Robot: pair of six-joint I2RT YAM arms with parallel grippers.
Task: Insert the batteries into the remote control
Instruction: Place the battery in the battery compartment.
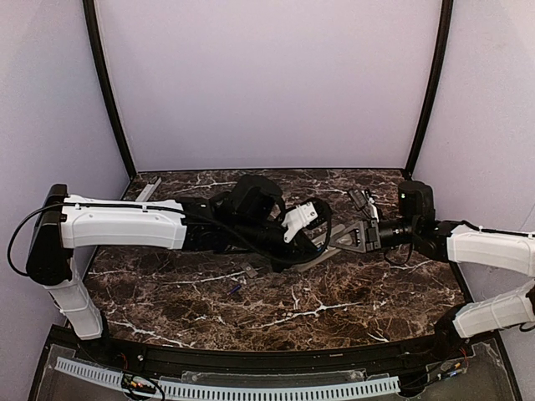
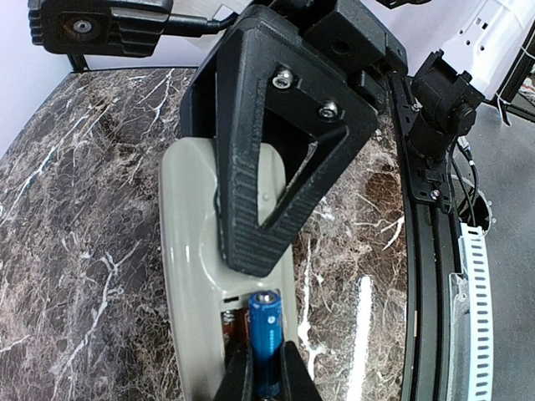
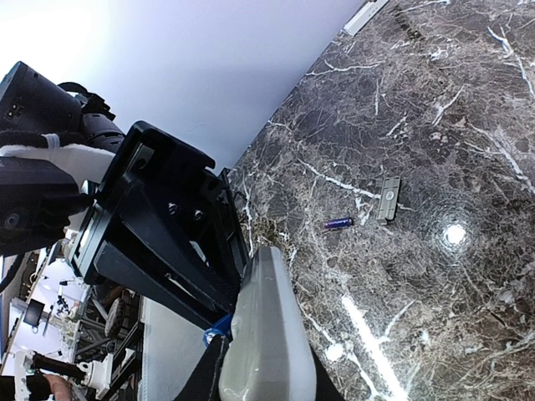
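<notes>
Now | left tool (image 2: pixel 266 380) nipping battery (image 2: pixel 266 324) | right tool (image 3: pixel 264 380) clamping remote control (image 3: pixel 267 305)

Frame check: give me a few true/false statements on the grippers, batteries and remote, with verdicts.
The left gripper holds a blue battery. True.
The right gripper is empty. False: it is shut on the remote.
A second battery lies loose on the table. True.
The small grey cover lies far from that loose battery. False: it lies close beside it.
</notes>
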